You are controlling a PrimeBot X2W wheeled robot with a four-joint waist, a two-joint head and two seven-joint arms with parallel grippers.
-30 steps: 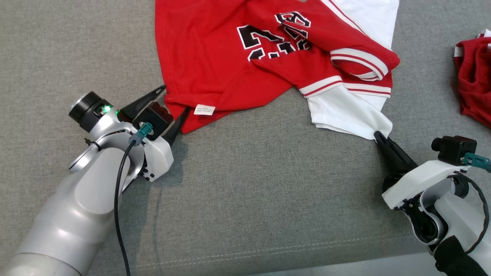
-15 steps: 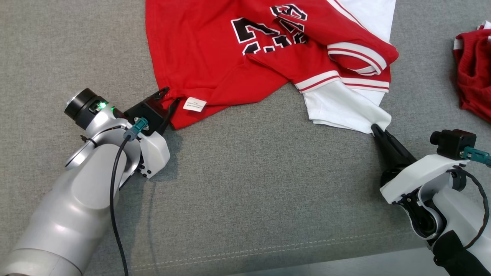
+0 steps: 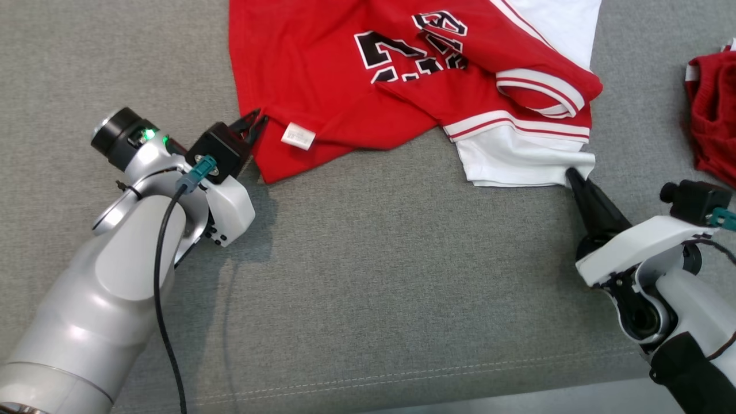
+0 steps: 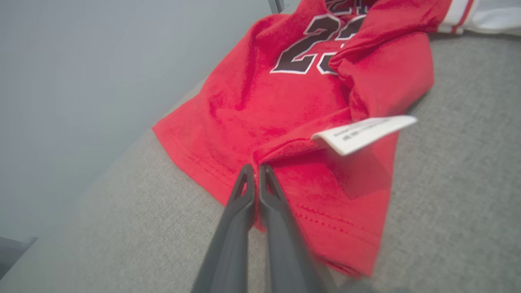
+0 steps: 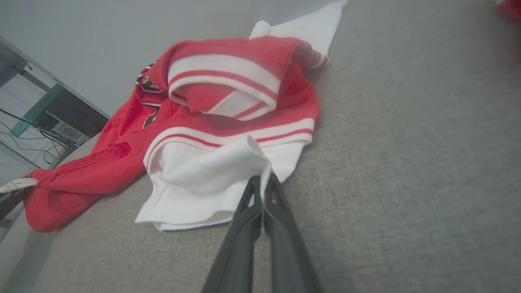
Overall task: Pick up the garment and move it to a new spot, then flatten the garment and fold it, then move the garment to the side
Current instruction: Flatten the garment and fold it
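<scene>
Seen from the head, the red-and-white garment (image 3: 339, 75) lies rumpled on the grey cushion (image 3: 374, 276). The left gripper (image 3: 256, 121) pinches the garment's red hem corner, just beside its white tag (image 3: 298, 135). The right gripper (image 3: 572, 174) pinches the garment's white corner. Another red cloth (image 3: 713, 126) sits well apart from the garment, on its right. In the left wrist view, the fingers (image 4: 238, 224) press together on the red hem. In the right wrist view, the fingers (image 5: 281, 240) clamp a fold of the garment's white cloth.
</scene>
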